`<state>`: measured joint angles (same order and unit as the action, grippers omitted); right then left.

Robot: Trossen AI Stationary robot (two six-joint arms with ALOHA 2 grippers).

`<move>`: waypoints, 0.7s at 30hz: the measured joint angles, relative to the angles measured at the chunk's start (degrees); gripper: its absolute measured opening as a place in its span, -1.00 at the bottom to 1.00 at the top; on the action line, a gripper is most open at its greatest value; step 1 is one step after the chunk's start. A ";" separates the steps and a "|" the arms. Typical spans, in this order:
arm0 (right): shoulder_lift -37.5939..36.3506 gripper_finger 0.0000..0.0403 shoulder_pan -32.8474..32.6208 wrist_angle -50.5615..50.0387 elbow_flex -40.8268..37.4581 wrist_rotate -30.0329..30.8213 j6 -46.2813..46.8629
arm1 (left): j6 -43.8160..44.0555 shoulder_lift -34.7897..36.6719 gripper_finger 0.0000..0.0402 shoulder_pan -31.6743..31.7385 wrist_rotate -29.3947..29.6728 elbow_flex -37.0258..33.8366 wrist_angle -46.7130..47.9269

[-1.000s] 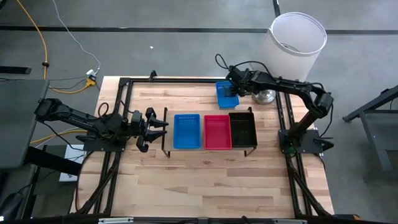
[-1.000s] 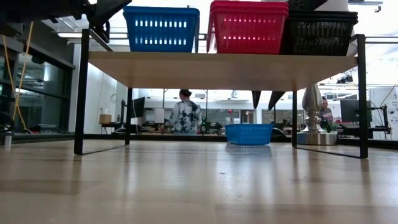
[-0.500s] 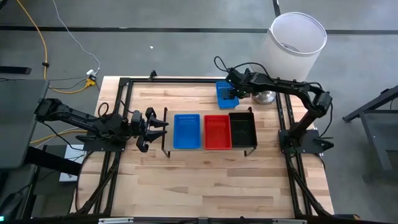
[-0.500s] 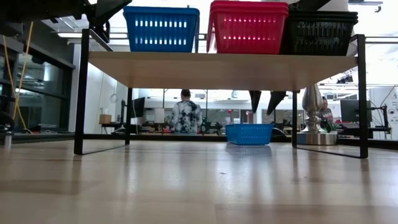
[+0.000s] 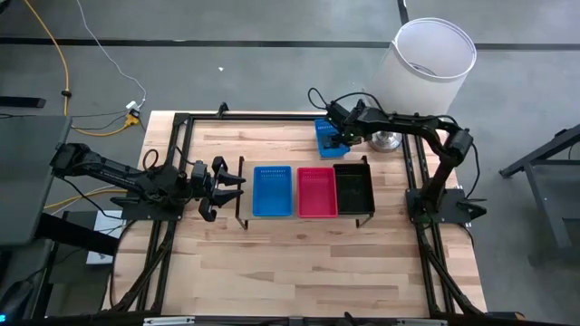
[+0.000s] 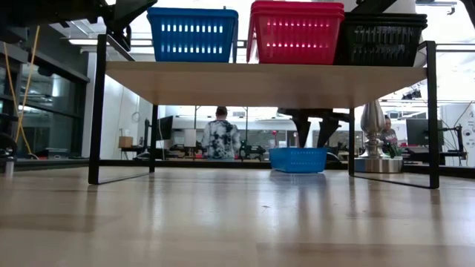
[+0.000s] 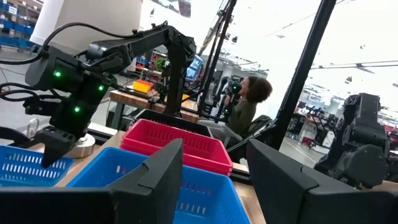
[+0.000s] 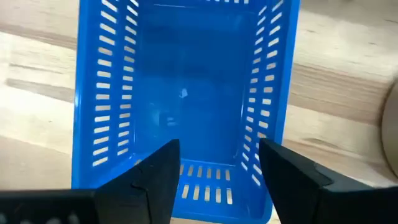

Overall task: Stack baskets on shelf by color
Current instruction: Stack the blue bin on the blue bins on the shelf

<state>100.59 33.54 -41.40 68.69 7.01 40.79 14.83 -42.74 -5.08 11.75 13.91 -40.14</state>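
Left gripper: left gripper [image 5: 220, 187] waits just off the shelf's left end, level with the basket stacks, fingers spread and holding nothing; parked there it seems to leave the far side free for the other arm.
Shelf: shelf [image 6: 267, 80] stands mid-desk with three colour stacks in a row on its wood top, kept apart by colour as the task wants.
Blue stack: blue stack [image 5: 272, 191] sits at the shelf's left end, the place the loose basket should likely join.
Red stack: red stack [image 5: 316, 192] holds the middle.
Black stack: black stack [image 5: 353, 188] takes the right end.
Loose blue basket: loose blue basket [image 8: 180, 99] lies flat on the desk [image 5: 299, 263] behind the shelf, upright, empty, slotted walls, one short wall facing the fingers.
Right gripper: right gripper [image 8: 217, 180] hangs over a long wall near that short wall with fingers released, one inside and one outside by my reading, placed to pinch the rim.
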 joint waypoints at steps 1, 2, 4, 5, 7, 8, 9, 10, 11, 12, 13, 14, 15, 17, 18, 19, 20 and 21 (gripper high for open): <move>-0.08 0.02 0.00 0.10 0.00 0.02 -0.40 | 0.00 0.00 -0.17 0.02 0.00 0.00 0.00; -0.19 0.02 -0.04 0.35 0.00 0.00 -0.76 | 0.00 0.00 -0.17 0.00 0.00 0.00 0.00; -0.19 0.02 -0.04 0.44 0.36 -0.19 -1.41 | 0.00 0.00 -0.17 0.02 0.00 0.00 0.00; -0.19 0.02 -0.05 0.29 0.80 -0.48 -2.18 | -0.01 0.00 -0.17 0.00 0.00 0.00 0.00; -0.19 0.02 -0.30 0.38 1.91 -0.90 -3.25 | 0.00 0.00 -0.17 0.01 -0.01 0.00 0.00; -0.19 0.02 -0.48 0.29 2.49 -0.77 -3.60 | 0.00 0.00 -0.17 0.00 0.00 0.00 0.00; -0.19 0.02 -0.60 0.01 3.05 -0.09 -3.78 | -0.01 0.00 -0.17 0.00 0.00 0.00 0.00; -0.19 0.02 -0.78 -0.44 3.66 1.09 -3.85 | 0.00 0.00 -0.17 0.00 0.00 0.00 0.01; -0.21 0.02 -0.95 -0.89 4.25 2.60 -3.86 | 0.00 0.00 -0.17 0.00 0.00 0.00 0.02; -0.24 0.02 -1.07 -1.65 4.66 4.38 -3.79 | 0.00 0.00 -0.17 0.01 0.00 0.00 0.01; -0.28 0.02 -1.09 -2.66 4.87 6.29 -3.69 | 0.00 0.00 -0.17 0.00 0.00 0.00 0.00; -0.30 0.02 -1.11 -3.75 4.87 7.63 -3.43 | 0.00 0.00 -0.17 0.02 -0.02 0.00 0.02; -0.30 0.02 -1.10 -4.90 4.79 8.34 -2.97 | 0.00 0.00 -0.17 0.02 -0.01 0.00 0.04; -0.08 0.02 -0.97 -7.90 4.54 9.00 -1.80 | 0.00 0.00 -0.17 0.02 -0.02 0.00 0.07; 0.29 0.02 -0.86 -9.56 4.45 9.17 -1.40 | 0.00 0.00 -0.17 0.02 -0.02 0.00 0.07; 0.82 0.02 -0.78 -11.00 4.39 9.45 -0.96 | 0.00 0.00 -0.17 0.00 -0.02 0.00 0.08; 1.36 0.02 -0.79 -11.91 4.34 9.87 -0.88 | 0.00 0.00 -0.17 0.01 -0.02 0.00 0.07; 1.78 0.02 -0.76 -12.23 4.31 10.16 -1.00 | 0.00 0.00 -0.17 0.01 -0.02 0.00 0.09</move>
<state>102.37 32.77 -53.63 72.99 17.16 39.79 14.83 -42.74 -5.07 11.73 13.91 -40.05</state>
